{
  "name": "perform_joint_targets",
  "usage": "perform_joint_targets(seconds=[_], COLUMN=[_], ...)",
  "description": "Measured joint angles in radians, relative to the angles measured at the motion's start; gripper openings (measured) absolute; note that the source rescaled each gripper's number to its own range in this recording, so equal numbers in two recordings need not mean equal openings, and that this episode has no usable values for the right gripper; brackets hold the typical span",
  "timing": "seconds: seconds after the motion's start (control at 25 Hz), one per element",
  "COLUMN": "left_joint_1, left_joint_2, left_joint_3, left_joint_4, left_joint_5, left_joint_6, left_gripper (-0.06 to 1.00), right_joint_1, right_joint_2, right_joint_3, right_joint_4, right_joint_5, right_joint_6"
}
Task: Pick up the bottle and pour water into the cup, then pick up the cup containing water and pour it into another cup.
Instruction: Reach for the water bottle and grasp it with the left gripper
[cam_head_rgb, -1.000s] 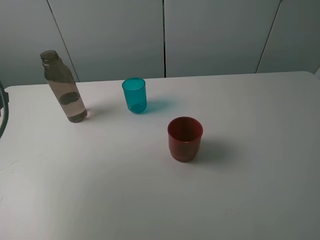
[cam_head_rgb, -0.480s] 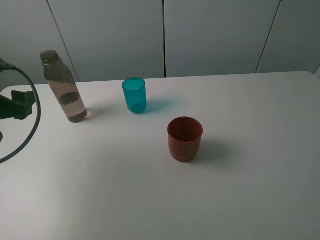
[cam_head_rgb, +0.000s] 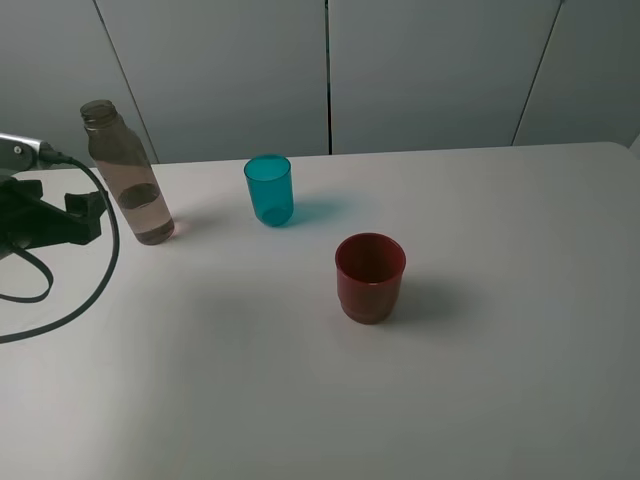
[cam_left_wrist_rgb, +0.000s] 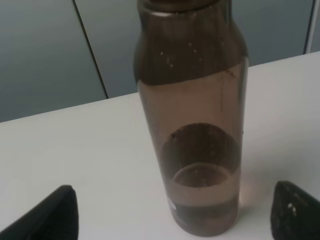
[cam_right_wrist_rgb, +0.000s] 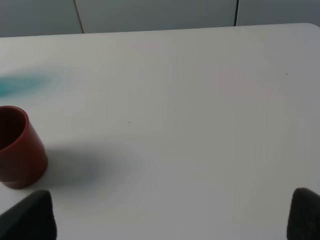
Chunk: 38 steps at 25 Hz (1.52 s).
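Exterior high view: bottle (cam_head_rgb: 128, 175) stood upright in the upper left of the frame, no cap, a little water at its bottom. It rested on the white table (cam_head_rgb: 500, 400) near the back edge. Teal cup (cam_head_rgb: 269, 190) stood upper centre, to the right of the bottle and well apart from it. Red cup (cam_head_rgb: 370, 277) stood near the frame centre, lower right of the teal one, not touching. Both cups were upright.

Left gripper (cam_head_rgb: 88, 217) was at the left edge, just beside the bottle's lower half, with no contact visible. In the left wrist view its fingers (cam_left_wrist_rgb: 52, 215) were spread wide and the bottle showed between them, unclamped.

Right gripper (cam_right_wrist_rgb: 167, 215) showed only in the right wrist view. Its fingers were far apart and held nothing, with the red cup off to one side.
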Motion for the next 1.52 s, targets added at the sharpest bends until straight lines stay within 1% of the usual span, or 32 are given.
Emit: perform_joint_targets(seconds=[0.2, 0.32, 0.52, 0.88, 1.16, 1.52], left_joint_1=[0.000, 0.000, 0.000, 0.000, 0.000, 0.000], left_joint_2=[0.088, 0.135, 0.203, 0.291, 0.372, 0.455], left_joint_3=[0.000, -0.006, -0.054, -0.124, -0.190, -0.197], left_joint_4=[0.000, 0.002, 0.022, 0.031, 0.064, 0.068], left_joint_5=[-0.115, -0.164, -0.189, -0.220, -0.240, -0.335], left_joint_6=[-0.002, -0.002, -0.004, -0.006, -0.006, -0.008], left_gripper=[0.94, 0.94, 0.94, 0.94, 0.94, 0.94], right_joint_1=[0.000, 0.000, 0.000, 0.000, 0.000, 0.000], right_joint_2=[0.000, 0.000, 0.000, 0.000, 0.000, 0.000], right_joint_3=[0.000, 0.000, 0.000, 0.000, 0.000, 0.000], right_joint_4=[0.000, 0.000, 0.000, -0.002, -0.002, -0.002], right_joint_5=[0.000, 0.000, 0.000, 0.000, 0.000, 0.000], right_joint_6=[0.000, 0.000, 0.000, 0.000, 0.000, 0.000])
